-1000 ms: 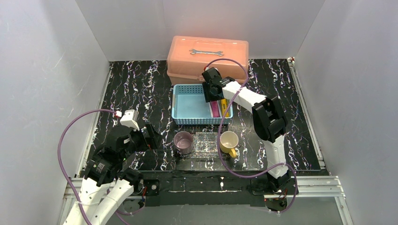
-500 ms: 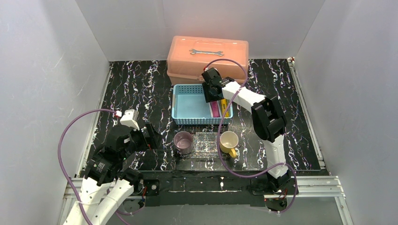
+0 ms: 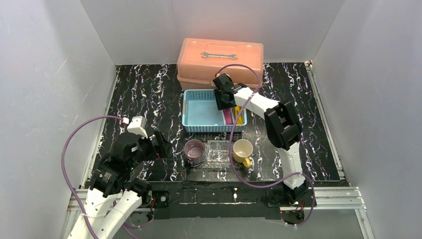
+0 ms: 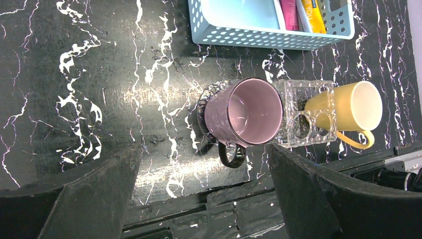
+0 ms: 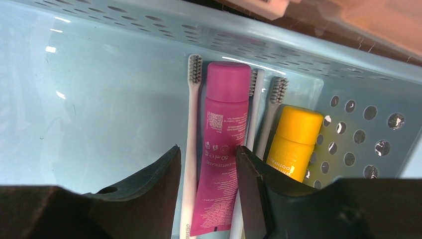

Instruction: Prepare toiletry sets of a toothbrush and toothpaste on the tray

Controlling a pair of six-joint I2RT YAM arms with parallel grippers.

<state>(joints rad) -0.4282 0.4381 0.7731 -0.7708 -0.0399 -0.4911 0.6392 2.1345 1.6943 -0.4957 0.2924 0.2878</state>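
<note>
Plainly legible: magenta tube [image 5: 221, 149] marked "60 ml".

We see a light-blue perforated basket [image 5: 99, 99] of smooth, glossy plastic that catches bright highlights. The magenta toothpaste tube [image 5: 224, 129] and the yellow-orange toothpaste tube [image 5: 296, 139] look like satin plastic, printed; the thin pale toothbrushes [image 5: 189, 129] are smooth plastic with grey bristles. The right tool [image 5: 206, 154] shows matt black fingers [image 5: 144, 194]. The clear rectangular tray [image 4: 303, 92] is glittery, textured plastic. The purple mug [image 4: 219, 117] and yellow mug [image 4: 356, 107] look glossy. The black, white-veined desk [image 4: 99, 74] has a dull sheen. The salmon-pink toolbox [image 3: 194, 55] is smooth plastic, its spanner [image 3: 219, 55] bare metal.
</note>
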